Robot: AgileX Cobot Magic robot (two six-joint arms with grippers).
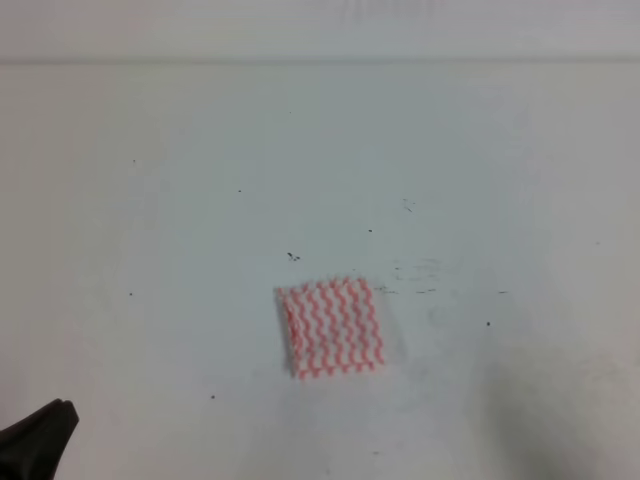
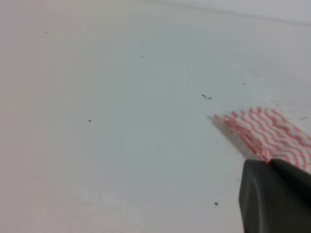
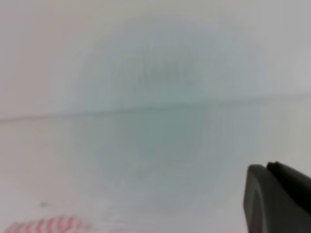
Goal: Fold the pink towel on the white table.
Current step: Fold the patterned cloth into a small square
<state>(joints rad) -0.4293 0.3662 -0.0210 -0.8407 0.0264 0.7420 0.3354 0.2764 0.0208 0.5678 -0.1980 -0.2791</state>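
The pink towel [image 1: 332, 326] lies flat on the white table [image 1: 180, 200] as a small folded square with pink-red and white wavy stripes, a little below the middle. My left gripper [image 1: 40, 440] is a dark shape at the bottom left corner, far from the cloth. In the left wrist view its fingers [image 2: 269, 167] appear pressed together and empty, with the towel [image 2: 272, 131] just beyond them. My right gripper [image 3: 268, 170] shows only in its wrist view, dark and closed, holding nothing. A strip of the towel [image 3: 43, 225] shows at that view's bottom left.
Tiny dark specks and scuffs [image 1: 415, 268] mark the tabletop right of the towel. The table's far edge [image 1: 320, 62] runs across the top of the high view.
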